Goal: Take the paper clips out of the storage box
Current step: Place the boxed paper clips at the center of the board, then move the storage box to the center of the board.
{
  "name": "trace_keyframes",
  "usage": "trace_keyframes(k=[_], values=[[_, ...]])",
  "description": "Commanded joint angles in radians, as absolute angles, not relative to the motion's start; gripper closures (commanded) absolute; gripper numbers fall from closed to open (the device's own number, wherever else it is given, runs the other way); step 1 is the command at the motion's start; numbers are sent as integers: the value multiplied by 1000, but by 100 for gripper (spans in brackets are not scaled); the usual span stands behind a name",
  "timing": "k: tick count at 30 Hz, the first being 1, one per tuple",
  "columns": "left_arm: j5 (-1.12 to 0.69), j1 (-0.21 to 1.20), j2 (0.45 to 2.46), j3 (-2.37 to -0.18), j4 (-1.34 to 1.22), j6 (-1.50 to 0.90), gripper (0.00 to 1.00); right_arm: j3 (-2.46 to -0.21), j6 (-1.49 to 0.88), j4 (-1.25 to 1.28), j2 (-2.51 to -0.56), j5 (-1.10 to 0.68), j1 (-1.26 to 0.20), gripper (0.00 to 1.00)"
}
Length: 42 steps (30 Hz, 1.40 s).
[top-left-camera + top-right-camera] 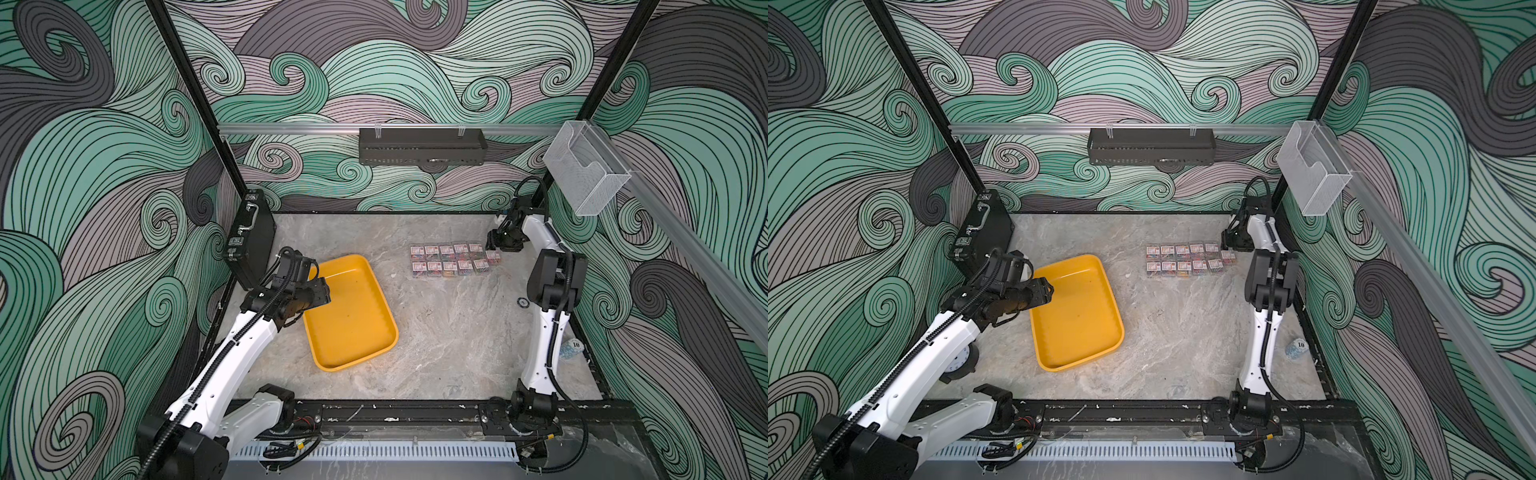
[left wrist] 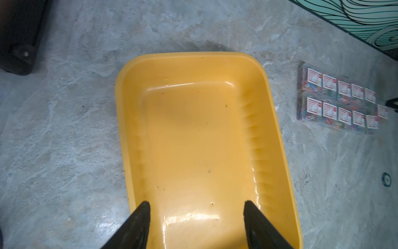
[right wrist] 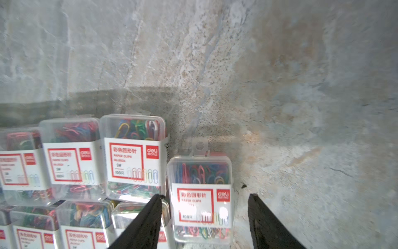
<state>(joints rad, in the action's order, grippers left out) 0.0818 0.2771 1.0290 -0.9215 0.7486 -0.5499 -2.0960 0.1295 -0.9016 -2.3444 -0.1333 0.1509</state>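
The yellow-orange storage box [image 1: 353, 324] [image 1: 1077, 316] lies on the table left of centre, and no clip box shows inside it. The paper clips [image 1: 453, 259] [image 1: 1190, 259] [image 2: 340, 101], small clear boxes with white-and-red labels, lie in two rows on the table at the back right. My left gripper [image 1: 324, 291] [image 2: 197, 202] hangs open over the storage box [image 2: 193, 129], its fingers bare. My right gripper [image 1: 496, 245] [image 3: 206, 195] is open at the rows' right end. The end clip box [image 3: 200, 198] lies on the table between its fingers, with a gap on each side.
A black briefcase [image 1: 249, 241] stands against the left wall. On the walls hang a black basket [image 1: 422, 145] and a silver wire-mesh holder [image 1: 582, 166]. A small round disc [image 1: 522, 302] and a chip marked 10 [image 1: 571, 347] lie near the right arm. A clock [image 1: 959, 361] sits under the left arm.
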Motion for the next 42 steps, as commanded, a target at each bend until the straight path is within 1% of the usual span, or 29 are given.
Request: trace_keyframes(k=[1,3,6,8,10,14,17,18,22,26,29,33,36,42], values=[[206,248,994,-875,799,-610,34,-2089,90,-920,-2250,-114,149,36],[220,213,974,-832,786,-624,35,-2052,72,-900,-2209,-124,148,36],[189,162,956,-778,752,-630,36,-1972,55,-851,-2145,-152,139,36],[173,143,967,-761,737,-628,38,-1923,42,-827,-2105,-151,129,37],[160,134,986,-749,724,-625,42,-1867,35,-805,-2062,-152,114,39],[137,123,1026,-732,699,-620,52,-1737,20,-754,-1965,-126,83,41],[117,121,1061,-740,705,-598,62,-1644,3,-713,-1890,-134,72,42],[117,120,1076,-742,710,-597,63,-1618,0,-705,-1867,-140,68,42],[88,119,1142,-728,671,-600,63,-1537,-2,-693,-1790,-152,38,42],[52,117,1195,-713,623,-604,66,-1471,-15,-674,-1718,-126,-2,43],[55,118,1200,-714,612,-599,71,-1413,-29,-654,-1658,-126,-23,44],[42,118,1216,-728,608,-588,80,-1349,-43,-638,-1586,-135,-43,48],[33,118,1230,-739,604,-574,85,-1300,-53,-634,-1534,-133,-60,50],[-27,120,1263,-781,590,-519,90,-1203,-80,-615,-1422,-130,-81,51]])
